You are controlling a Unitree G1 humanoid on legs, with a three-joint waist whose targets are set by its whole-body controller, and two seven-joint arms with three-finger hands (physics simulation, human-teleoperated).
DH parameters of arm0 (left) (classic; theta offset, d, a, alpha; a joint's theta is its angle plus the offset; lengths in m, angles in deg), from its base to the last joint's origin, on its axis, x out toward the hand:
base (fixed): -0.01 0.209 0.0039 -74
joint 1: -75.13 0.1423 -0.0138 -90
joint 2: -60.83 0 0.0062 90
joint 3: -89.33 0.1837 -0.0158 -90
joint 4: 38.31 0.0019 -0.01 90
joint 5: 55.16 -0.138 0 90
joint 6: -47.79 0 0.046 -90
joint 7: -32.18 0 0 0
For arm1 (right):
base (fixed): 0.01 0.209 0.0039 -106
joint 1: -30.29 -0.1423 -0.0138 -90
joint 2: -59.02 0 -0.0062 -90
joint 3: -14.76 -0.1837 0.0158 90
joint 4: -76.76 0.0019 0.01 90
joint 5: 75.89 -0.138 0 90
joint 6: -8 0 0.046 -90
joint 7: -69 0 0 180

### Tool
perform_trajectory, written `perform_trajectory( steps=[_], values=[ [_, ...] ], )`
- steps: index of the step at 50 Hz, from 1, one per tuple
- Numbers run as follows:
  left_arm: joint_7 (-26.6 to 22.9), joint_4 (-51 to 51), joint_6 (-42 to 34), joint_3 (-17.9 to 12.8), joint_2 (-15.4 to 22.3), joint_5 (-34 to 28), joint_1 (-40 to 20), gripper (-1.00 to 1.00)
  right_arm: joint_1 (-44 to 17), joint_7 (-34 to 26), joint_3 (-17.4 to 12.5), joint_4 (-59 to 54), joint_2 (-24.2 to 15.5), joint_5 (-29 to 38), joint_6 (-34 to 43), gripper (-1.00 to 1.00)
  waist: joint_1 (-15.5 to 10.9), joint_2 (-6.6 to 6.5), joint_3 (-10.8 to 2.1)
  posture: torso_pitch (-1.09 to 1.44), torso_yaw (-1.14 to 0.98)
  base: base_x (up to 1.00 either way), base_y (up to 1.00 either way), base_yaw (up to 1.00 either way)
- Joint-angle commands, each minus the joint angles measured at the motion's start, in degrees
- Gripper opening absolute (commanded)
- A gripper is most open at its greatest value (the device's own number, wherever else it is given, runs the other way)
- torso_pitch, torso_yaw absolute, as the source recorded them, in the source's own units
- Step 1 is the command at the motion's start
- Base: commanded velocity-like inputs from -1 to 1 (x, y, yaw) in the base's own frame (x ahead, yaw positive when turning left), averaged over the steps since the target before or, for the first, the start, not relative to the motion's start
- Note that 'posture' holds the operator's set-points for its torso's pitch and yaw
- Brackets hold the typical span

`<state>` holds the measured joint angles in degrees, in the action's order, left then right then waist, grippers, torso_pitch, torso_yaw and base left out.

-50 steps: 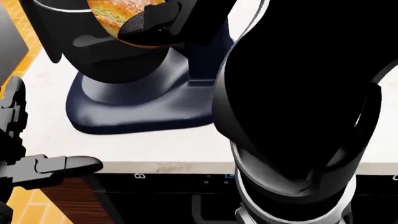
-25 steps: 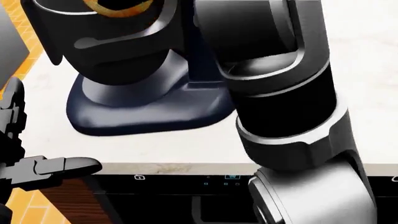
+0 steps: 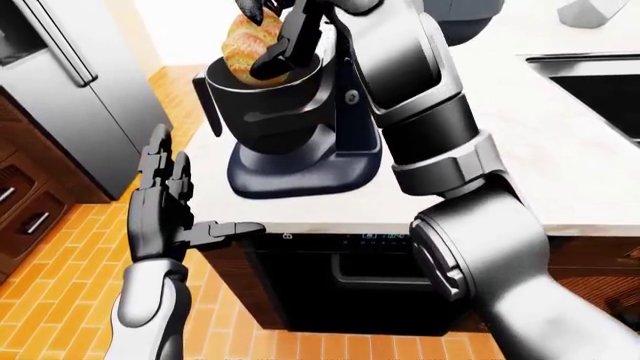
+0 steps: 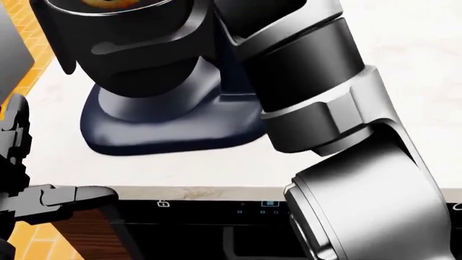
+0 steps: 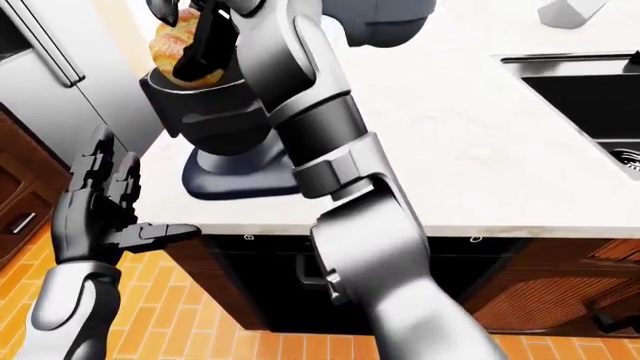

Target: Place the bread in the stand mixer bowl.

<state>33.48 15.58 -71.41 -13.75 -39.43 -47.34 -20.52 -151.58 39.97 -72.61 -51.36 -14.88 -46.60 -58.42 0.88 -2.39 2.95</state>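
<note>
The bread, a golden round loaf, sits at the rim of the dark stand mixer bowl, partly above it. My right hand is shut on the bread, its black fingers wrapped over the loaf's right side. The mixer's dark blue base stands on the white counter near its left corner. In the head view only a sliver of bread shows at the top above the bowl. My left hand is open and empty, held off the counter's left corner, below the mixer.
The white counter runs to the right, with a sink at the far right. A black oven sits under the counter edge. A grey fridge and wooden drawers stand at left. The floor is orange tile.
My right hand has carried the bread toward the top of the head view, over the bowl; hand and loaf have almost left that view and my forearm now crosses it. My left hand has stayed put.
</note>
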Motion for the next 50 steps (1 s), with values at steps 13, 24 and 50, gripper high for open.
perform_trajectory(
  steps=[13, 24, 50],
  values=[
    [0.0, -2.3, 1.9, 0.0, 0.3, -0.2, -0.9, 1.00, -2.6, 2.3, -0.7, 0.4, -0.9, -0.7, -2.1, 1.00, -0.1, -0.22, -1.45, 0.00, 0.00, 0.00, 0.00, 0.00],
    [-0.1, -2.7, 2.0, 0.2, 0.1, -0.3, -0.4, 1.00, -2.4, 2.2, -0.7, 1.6, -0.7, -0.8, -1.5, 1.00, -0.2, -0.16, -1.50, 0.00, 0.00, 0.00, 0.00, 0.00],
    [-0.1, -2.2, 2.1, 0.6, 0.0, -0.3, -1.0, 1.00, 2.6, -4.8, 1.3, 24.3, 1.8, 2.8, 10.4, 1.00, -0.3, 0.00, -1.30, 0.00, 0.00, 0.00, 0.00, 0.00]
  ],
)
